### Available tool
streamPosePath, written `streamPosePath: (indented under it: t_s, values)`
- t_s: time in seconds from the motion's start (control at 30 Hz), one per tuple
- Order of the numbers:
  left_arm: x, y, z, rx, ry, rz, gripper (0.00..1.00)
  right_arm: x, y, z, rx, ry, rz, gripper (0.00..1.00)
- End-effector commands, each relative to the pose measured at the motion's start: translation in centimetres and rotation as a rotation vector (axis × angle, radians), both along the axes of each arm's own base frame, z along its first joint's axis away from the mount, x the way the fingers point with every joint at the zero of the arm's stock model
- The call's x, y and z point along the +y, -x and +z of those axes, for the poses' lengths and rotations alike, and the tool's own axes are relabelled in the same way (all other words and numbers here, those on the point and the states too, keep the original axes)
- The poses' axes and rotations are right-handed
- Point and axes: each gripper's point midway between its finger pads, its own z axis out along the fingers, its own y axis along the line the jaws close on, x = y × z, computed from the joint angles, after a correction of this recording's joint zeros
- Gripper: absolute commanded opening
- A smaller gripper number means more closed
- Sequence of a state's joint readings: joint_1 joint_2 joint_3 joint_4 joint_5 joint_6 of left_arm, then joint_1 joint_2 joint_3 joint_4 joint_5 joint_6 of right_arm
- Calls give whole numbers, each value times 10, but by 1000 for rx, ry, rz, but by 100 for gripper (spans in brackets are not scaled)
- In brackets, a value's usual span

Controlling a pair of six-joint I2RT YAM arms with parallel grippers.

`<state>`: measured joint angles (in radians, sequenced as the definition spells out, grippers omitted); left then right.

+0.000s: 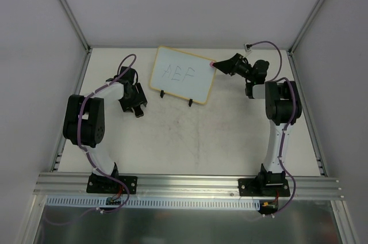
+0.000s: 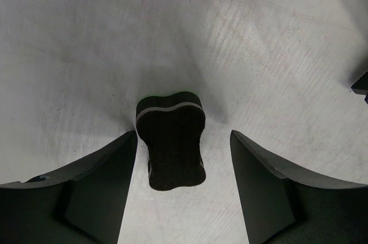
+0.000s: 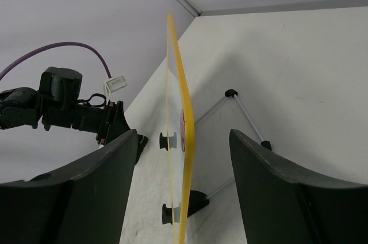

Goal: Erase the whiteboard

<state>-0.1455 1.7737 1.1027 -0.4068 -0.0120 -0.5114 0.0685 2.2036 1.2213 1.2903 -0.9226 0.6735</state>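
The whiteboard (image 1: 181, 75) stands tilted on two small black feet at the back middle of the table, with faint letters written on it and a pink dot at its right corner. My right gripper (image 1: 221, 66) is open at that corner; in the right wrist view the board's yellow edge (image 3: 185, 157) stands between the open jaws without touching them. My left gripper (image 1: 137, 107) is open, pointing down left of the board. In the left wrist view a black eraser (image 2: 171, 139) lies on the table between its open fingers, untouched.
A wire stand (image 3: 246, 115) props the board from behind. White enclosure walls with metal corner posts (image 1: 66, 8) surround the table (image 1: 201, 140). An aluminium rail (image 1: 190, 185) runs along the near edge by the arm bases.
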Motion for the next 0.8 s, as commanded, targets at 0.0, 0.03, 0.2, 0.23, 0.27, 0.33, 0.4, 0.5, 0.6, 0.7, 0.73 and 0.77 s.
streamPosePath:
  t_s: [0.0, 0.03, 0.2, 0.23, 0.27, 0.33, 0.4, 0.5, 0.6, 0.7, 0.73, 0.77]
  values:
    - [-1, 7, 0, 24, -20, -23, 66, 14, 9, 46, -256, -23, 74, 67]
    - [-1, 7, 0, 26, -21, -25, 65, 16, 10, 43, -249, -24, 79, 66]
    - [-1, 6, 4, 18, -18, -29, 65, 21, 9, 39, -244, -25, 92, 63]
    - [-2, 7, 4, 20, -17, -29, 65, 22, 9, 38, -240, -25, 95, 61]
    - [-2, 6, 5, 17, -15, -30, 65, 24, 10, 37, -240, -25, 101, 59]
    - [-2, 6, 5, 19, -14, -32, 65, 26, 12, 36, -238, -24, 105, 49]
    - [-3, 5, 6, 16, -11, -33, 65, 27, 11, 36, -240, -24, 100, 42]
    - [-3, 5, 8, 15, -8, -34, 68, 27, 11, 33, -228, -28, 93, 39]
    - [-3, 5, 10, 10, -10, -34, 69, 26, 12, 33, -228, -27, 90, 38]
    - [-3, 6, 11, 11, -12, -34, 70, 27, 14, 32, -242, -14, 98, 39]
    - [-3, 5, 11, 10, -11, -34, 70, 27, 14, 32, -241, -15, 94, 34]
    - [-3, 6, 11, 13, -13, -33, 70, 26, 14, 33, -241, -16, 92, 26]
